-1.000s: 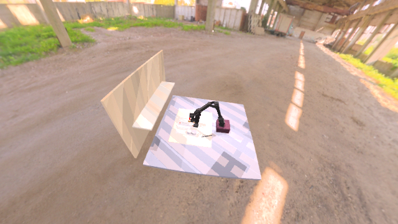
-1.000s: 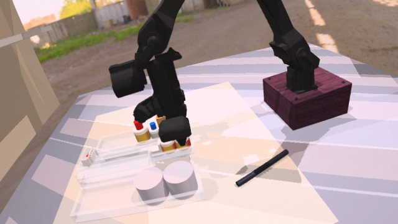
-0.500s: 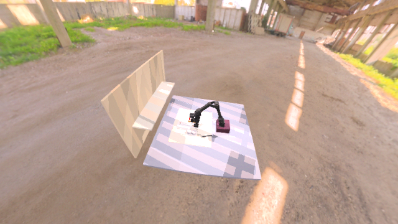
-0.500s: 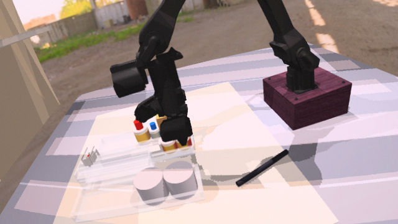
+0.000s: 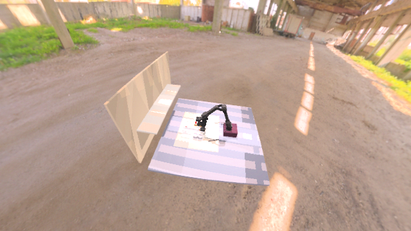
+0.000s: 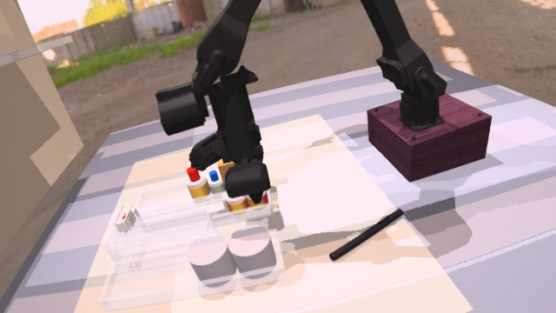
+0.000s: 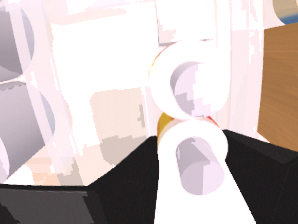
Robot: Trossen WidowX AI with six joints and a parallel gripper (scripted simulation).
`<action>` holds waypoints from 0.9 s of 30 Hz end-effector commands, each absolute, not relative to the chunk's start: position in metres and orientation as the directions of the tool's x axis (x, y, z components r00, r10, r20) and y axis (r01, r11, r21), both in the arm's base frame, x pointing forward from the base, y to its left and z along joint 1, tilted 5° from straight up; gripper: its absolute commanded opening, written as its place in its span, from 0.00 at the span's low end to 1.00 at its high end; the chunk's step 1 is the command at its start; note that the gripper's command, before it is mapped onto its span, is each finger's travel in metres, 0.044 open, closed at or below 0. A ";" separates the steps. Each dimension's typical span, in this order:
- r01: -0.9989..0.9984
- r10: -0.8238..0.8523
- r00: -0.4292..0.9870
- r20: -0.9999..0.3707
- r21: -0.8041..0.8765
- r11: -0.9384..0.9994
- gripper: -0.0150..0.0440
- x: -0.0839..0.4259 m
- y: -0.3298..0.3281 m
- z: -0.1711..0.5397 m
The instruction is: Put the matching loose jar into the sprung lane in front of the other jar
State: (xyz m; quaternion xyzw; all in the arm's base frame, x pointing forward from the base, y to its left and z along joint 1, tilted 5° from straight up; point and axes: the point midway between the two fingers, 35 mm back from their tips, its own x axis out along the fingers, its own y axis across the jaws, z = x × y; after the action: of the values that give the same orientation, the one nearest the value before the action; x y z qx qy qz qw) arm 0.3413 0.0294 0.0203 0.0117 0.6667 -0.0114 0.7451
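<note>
My gripper is shut on a white-capped jar with a gold and red label. It holds the jar low at the right-hand front end of a clear lane. A matching white-capped jar stands right behind it in the same lane, touching or nearly touching it. A small white piece with a red dot sits far back at the lane rack's left end. The black fingers hide most of the held jar's body.
A red-capped jar and a blue-capped jar stand loose behind the rack. Two large grey cylinders fill a nearer lane. A black rod lies to the right. The arm's maroon base block stands at the back right.
</note>
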 end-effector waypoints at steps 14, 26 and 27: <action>0.031 -0.002 0.113 -0.994 0.002 1.000 0.48 0.341 0.029 0.020; 0.031 -0.002 0.113 -0.994 0.002 1.000 0.71 0.340 0.029 0.030; 0.031 -0.002 0.113 -0.994 0.002 1.000 0.71 0.340 0.029 0.034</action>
State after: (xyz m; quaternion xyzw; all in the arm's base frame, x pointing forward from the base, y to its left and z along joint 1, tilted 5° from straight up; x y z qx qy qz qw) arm 0.3381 0.0291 0.0239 0.0112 0.6696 -0.0117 0.7425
